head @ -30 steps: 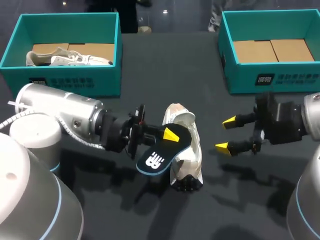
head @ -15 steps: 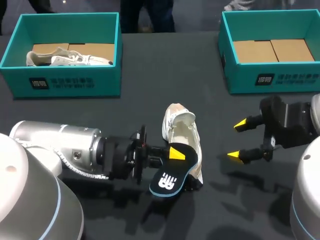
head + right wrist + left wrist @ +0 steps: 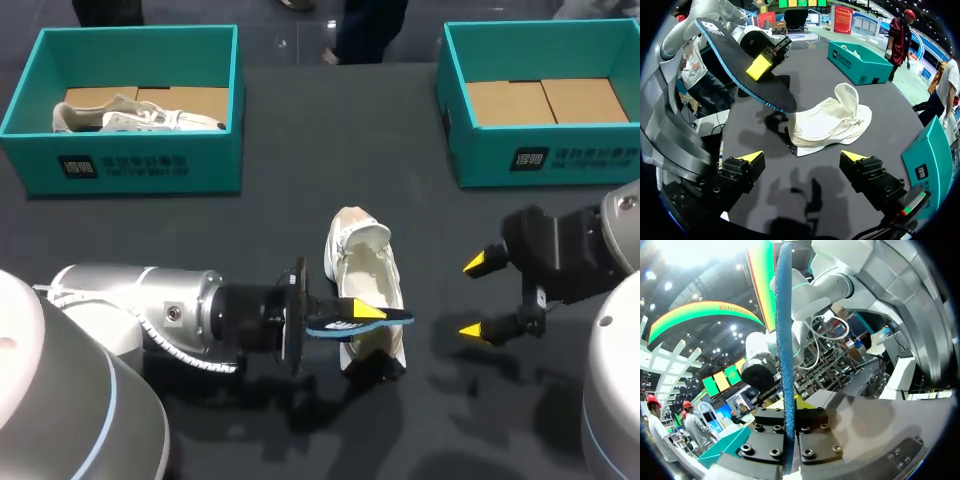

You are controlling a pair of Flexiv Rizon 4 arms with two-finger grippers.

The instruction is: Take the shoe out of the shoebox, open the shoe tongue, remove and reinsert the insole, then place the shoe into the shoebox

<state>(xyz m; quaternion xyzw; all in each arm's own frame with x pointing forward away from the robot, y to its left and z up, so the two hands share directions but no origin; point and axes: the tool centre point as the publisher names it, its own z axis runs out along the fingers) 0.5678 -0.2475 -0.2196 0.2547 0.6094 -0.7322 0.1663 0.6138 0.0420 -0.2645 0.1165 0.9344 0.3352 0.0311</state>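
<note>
The dark tabletop [image 3: 300, 150] carries two teal boxes at its far edge. The left shoebox [image 3: 130, 165] holds a pale second shoe [image 3: 140, 118] lying on brown cardboard. The right shoebox [image 3: 540, 160] shows only its cardboard floor.

The left arm [image 3: 150, 315] comes in low across the near side, lying almost level. The right arm [image 3: 600, 250] comes in from the other side, well apart from the shoe.

The white shoe [image 3: 365, 280] rests near the middle of the tabletop, upright on its sole in the right wrist view, with its tongue [image 3: 847, 97] pulled up and the opening gaping.

The dark insole [image 3: 358, 318], edged in blue, is clamped in the left pincer [image 3: 345, 318] and held edge-on over the shoe's near end. It seems to hang clear of the shoe, though the head view leaves that unsure. In the left wrist view its thin blue edge runs straight out between the two fingers.

The right pincer [image 3: 476, 296] hangs beside the shoe, its yellow tips wide apart and holding nothing.
</note>
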